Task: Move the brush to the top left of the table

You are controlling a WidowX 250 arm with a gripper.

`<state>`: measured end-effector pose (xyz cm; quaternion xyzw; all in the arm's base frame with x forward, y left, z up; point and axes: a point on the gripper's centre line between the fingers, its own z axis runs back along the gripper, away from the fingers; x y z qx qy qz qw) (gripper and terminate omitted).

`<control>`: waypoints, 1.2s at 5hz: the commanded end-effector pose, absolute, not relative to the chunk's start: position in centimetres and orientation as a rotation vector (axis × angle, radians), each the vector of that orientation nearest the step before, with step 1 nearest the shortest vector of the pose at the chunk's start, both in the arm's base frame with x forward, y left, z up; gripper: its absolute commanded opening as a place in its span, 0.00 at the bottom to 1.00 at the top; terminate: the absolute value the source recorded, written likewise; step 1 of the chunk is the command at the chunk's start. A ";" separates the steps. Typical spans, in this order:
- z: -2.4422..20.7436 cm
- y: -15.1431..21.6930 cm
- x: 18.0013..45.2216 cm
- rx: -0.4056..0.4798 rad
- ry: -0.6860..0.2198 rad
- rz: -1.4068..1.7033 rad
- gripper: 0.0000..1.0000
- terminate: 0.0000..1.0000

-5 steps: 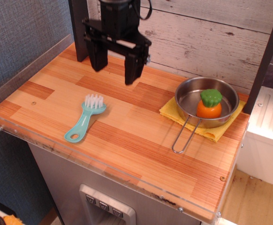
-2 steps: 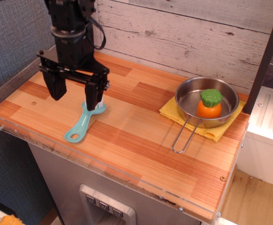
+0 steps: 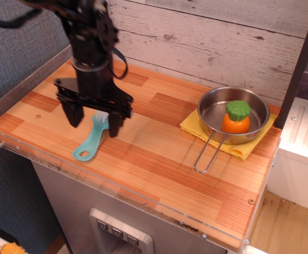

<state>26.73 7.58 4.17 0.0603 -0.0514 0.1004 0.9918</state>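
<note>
The turquoise brush (image 3: 91, 140) lies on the wooden table (image 3: 159, 153) near the front left, its loop end toward the front edge. Its white bristle head is mostly hidden behind my gripper. My black gripper (image 3: 94, 121) is open and points down, with one finger on each side of the brush's upper handle. I cannot tell whether the fingers touch the brush or the table.
A steel pan (image 3: 233, 114) with a wire handle holds an orange and green toy vegetable (image 3: 236, 117) and sits on a yellow cloth (image 3: 196, 127) at the right. A whitewashed plank wall (image 3: 223, 42) runs behind. Clear acrylic strips line the table edges.
My gripper moved from the back of the table toward the front left and came down over the brush, staying open. The brush has not moved.
</note>
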 end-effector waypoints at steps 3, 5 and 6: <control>1.6 10.0 27.0 0.076 -0.079 0.184 1.00 0.00; 1.9 9.9 26.8 0.081 -0.074 0.170 0.00 0.00; 2.4 9.2 27.1 0.069 -0.080 0.147 0.00 0.00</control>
